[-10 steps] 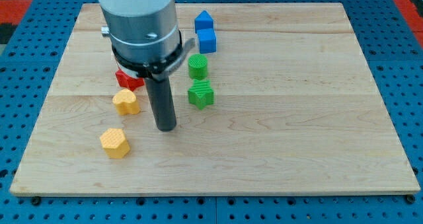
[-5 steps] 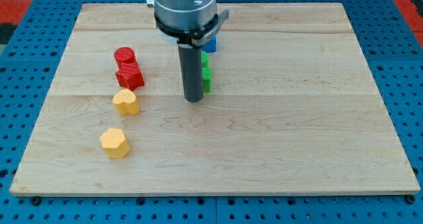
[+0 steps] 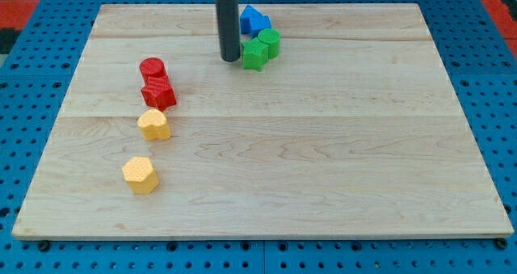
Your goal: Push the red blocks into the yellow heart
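Two red blocks stand at the view's left: a red cylinder (image 3: 151, 68) and a red star-like block (image 3: 158, 92) touching just below it. The yellow heart (image 3: 153, 124) sits right below the red star-like block, very close to it. My tip (image 3: 230, 59) rests on the board near the view's top, well to the right of the red blocks and just left of a green block (image 3: 254, 54).
A yellow hexagon block (image 3: 140, 174) lies below the heart. A second green block (image 3: 270, 42) and a blue block cluster (image 3: 254, 21) are bunched together near the top edge of the wooden board (image 3: 323, 145), right of my tip.
My tip moved from the board's middle left up and right toward the top edge. The green blocks were shoved up against the blue ones. The red and yellow blocks did not move.
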`<act>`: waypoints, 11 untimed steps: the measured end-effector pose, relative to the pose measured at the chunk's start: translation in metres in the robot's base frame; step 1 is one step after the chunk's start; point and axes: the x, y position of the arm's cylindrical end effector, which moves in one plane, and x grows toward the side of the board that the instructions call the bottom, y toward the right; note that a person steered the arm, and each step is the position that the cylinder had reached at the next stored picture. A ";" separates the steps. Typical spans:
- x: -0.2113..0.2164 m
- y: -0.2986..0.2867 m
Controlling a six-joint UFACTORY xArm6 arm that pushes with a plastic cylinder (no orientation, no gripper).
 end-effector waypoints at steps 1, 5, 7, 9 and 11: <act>-0.003 -0.052; 0.022 -0.114; 0.074 -0.105; 0.106 -0.106; 0.055 -0.058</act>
